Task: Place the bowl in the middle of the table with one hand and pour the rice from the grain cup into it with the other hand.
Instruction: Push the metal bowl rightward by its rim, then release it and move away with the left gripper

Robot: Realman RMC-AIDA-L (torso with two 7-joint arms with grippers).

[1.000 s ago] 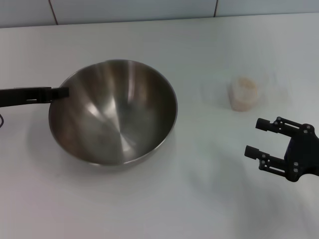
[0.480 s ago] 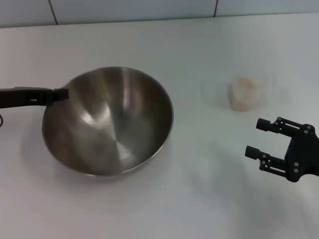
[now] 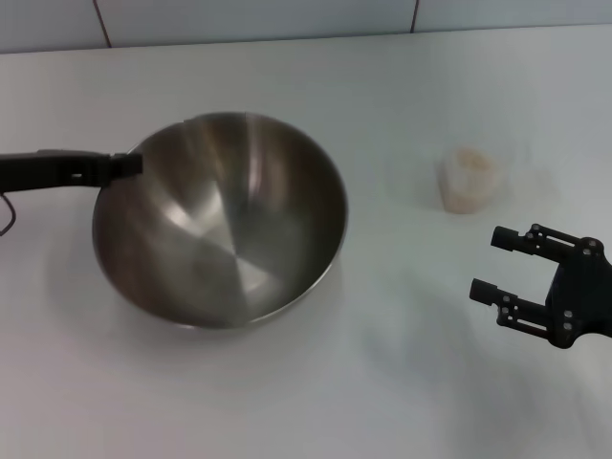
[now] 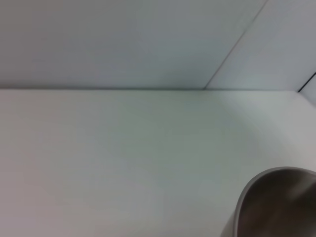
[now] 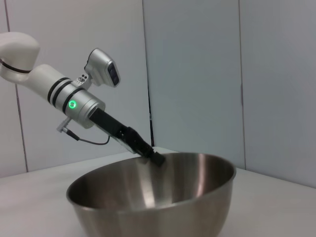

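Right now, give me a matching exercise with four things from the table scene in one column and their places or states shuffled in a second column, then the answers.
Column one:
1. bowl
2. grain cup
3. left tool
4. right tool

Column two:
A. open, hovering at the robot's right, holding nothing
B. clamped on the bowl's rim on the robot's left
C. standing upright with rice inside, beyond the right tool
D. empty, shiny steel, near the middle of the table

Pairs: 1-D, 2-C, 3-B, 4-A

Bright even light; glare inside bowl [image 3: 220, 225]; soft shadows.
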